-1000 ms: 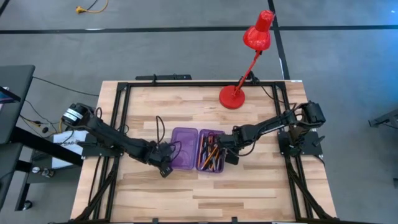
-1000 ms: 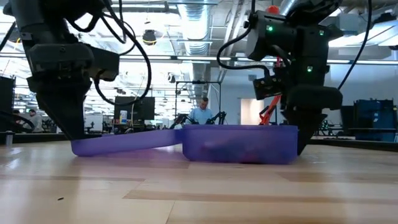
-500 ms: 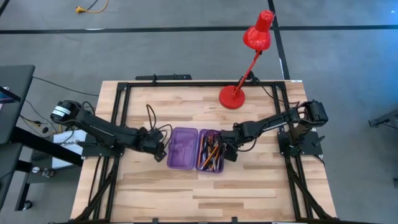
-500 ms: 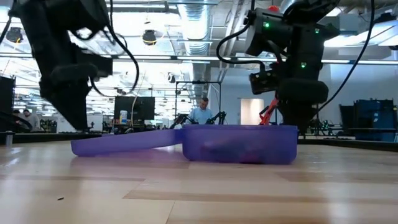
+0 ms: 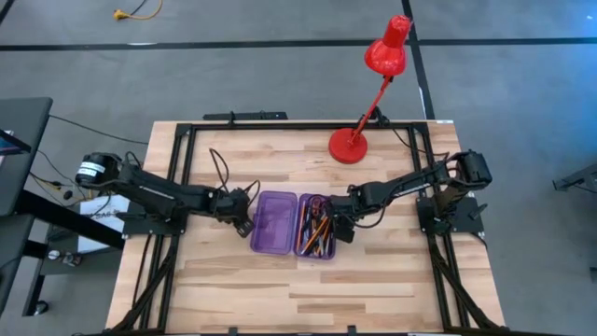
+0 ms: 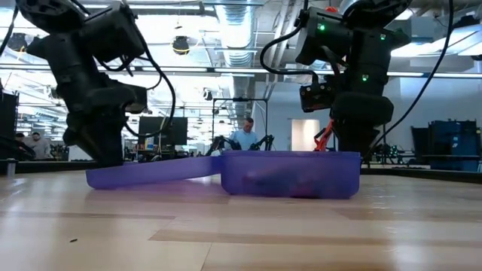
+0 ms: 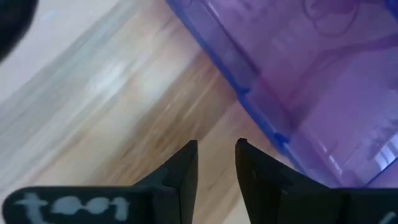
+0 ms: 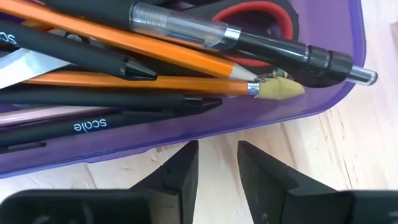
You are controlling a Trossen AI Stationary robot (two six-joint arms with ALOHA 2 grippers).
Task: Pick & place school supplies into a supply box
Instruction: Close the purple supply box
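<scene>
Both my grippers hold nothing, fingers slightly apart: left gripper (image 7: pixel 216 163) beside the translucent purple plastic supply box (image 5: pixel 297 224)'s flat-open lid (image 7: pixel 298 74), right gripper (image 8: pixel 217 165) at its tray end. Inside lie smooth orange pencils (image 8: pixel 155 53), matte black pens (image 8: pixel 249 40), and half-hidden red-handled scissors (image 8: pixel 255 11).

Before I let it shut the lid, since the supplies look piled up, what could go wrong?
1. The pencils and pens lie crossed, so the lid may catch on them.
2. The left end effector, beside the lid's edge with a narrow gap between its fingers, might shove the supply box instead of lifting.
</scene>
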